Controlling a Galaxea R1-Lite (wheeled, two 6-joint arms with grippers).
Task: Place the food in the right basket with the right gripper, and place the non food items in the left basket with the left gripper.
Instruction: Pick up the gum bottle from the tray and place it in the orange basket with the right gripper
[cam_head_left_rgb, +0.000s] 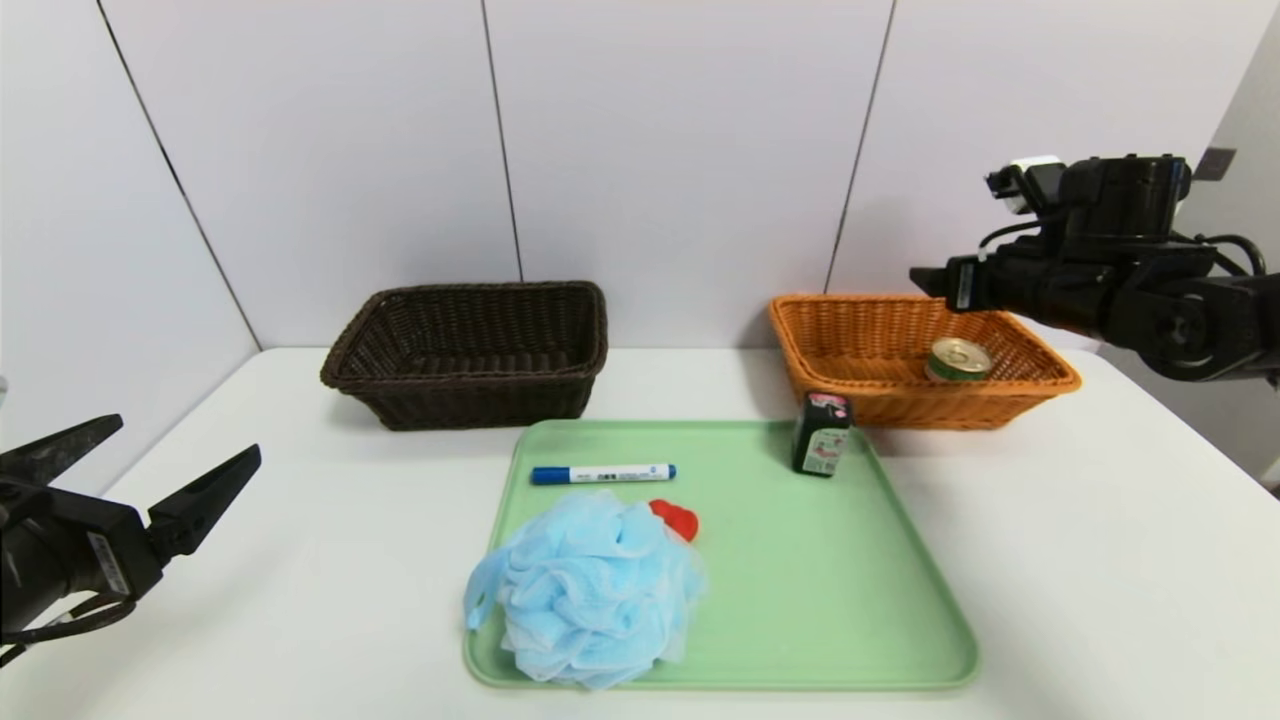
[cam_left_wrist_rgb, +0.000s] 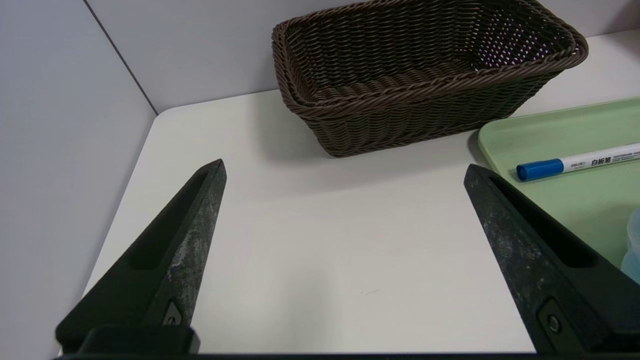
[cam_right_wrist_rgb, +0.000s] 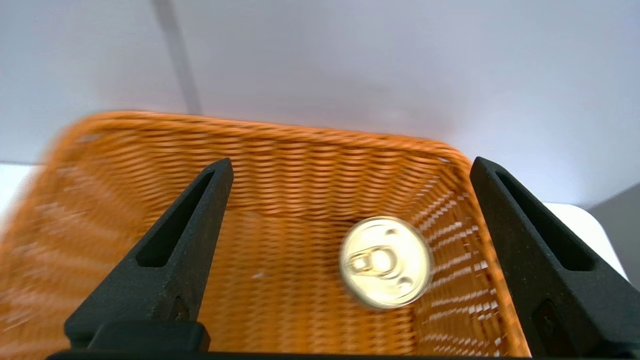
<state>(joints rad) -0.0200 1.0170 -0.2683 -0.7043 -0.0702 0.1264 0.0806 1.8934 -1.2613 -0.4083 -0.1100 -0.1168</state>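
R gripper (cam_right_wrist_rgb: 350, 200) wide open, empty, above orange basket (cam_head_left_rgb: 1040, 385) w/ tin (cam_head_left_rgb: 958, 360) inside; black container (cam_head_left_rgb: 822, 433) upright on tray (cam_head_left_rgb: 900, 600) (prob. light, rigid, tippy: pinch flat sides mid-height); L gripper (cam_head_left_rgb: 180, 475) parked open.

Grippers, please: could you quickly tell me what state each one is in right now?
Left gripper: open, holding nothing, parked beside the tray.
Right gripper: open, empty, above the orange basket; the tin lies inside.
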